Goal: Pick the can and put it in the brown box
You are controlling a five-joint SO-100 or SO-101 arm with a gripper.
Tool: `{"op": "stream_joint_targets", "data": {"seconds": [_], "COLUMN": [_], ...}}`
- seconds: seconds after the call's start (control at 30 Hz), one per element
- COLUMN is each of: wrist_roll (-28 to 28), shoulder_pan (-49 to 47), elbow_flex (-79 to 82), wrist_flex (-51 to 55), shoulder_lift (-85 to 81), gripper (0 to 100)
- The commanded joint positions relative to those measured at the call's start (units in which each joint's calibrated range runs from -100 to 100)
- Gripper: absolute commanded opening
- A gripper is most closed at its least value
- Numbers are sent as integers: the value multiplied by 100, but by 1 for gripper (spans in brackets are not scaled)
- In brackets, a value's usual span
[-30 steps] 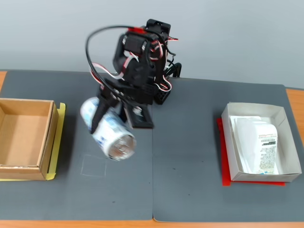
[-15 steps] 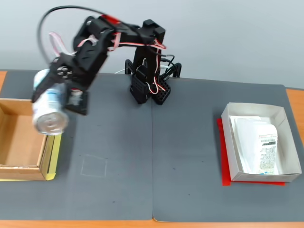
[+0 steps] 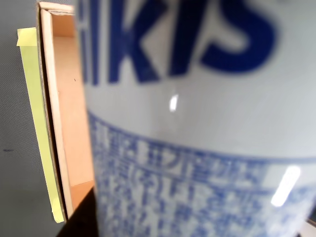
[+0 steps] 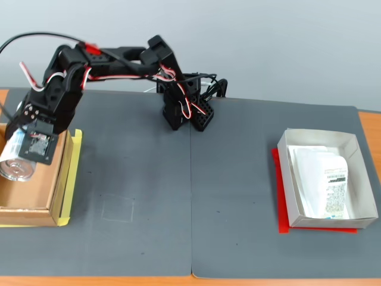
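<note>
A black robot arm reaches from its base at the middle of a dark grey mat over to the left edge of the fixed view. Its gripper (image 4: 27,149) is clamped around a slim white drink can with blue print and silver metal ends (image 4: 16,161), holding it on its side, in the air, over a brown cardboard box. The box sits on a strip of yellow tape.

In the wrist view the can (image 3: 197,123) fills almost the whole picture, its blue lettering blurred, with one cardboard wall of the box (image 3: 57,123) showing to the left.

The can looks light, with thin, smooth, glossy metal sides, so it may slip or dent under a hard squeeze; across the middle of its body, where it appears to be held, seems the sensible grip.

Far right, a white box on a red sheet (image 4: 351,143) holds a white packet with a barcode label (image 4: 327,179).
</note>
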Motion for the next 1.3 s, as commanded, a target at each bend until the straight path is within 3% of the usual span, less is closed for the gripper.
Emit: {"op": "stream_joint_targets", "data": {"seconds": [0.0,0.23,0.63,0.9,1.27], "wrist_roll": [23,23,28,28,-14], "shoulder_pan": [27,59,27,-6,43], "elbow_flex": [-626,-807,-735,-708,-554], "wrist_flex": [-128,-795,-804,-778,-778], "shoulder_lift": [271,788,1067,1025,678], "gripper": [11,11,12,37,38]}}
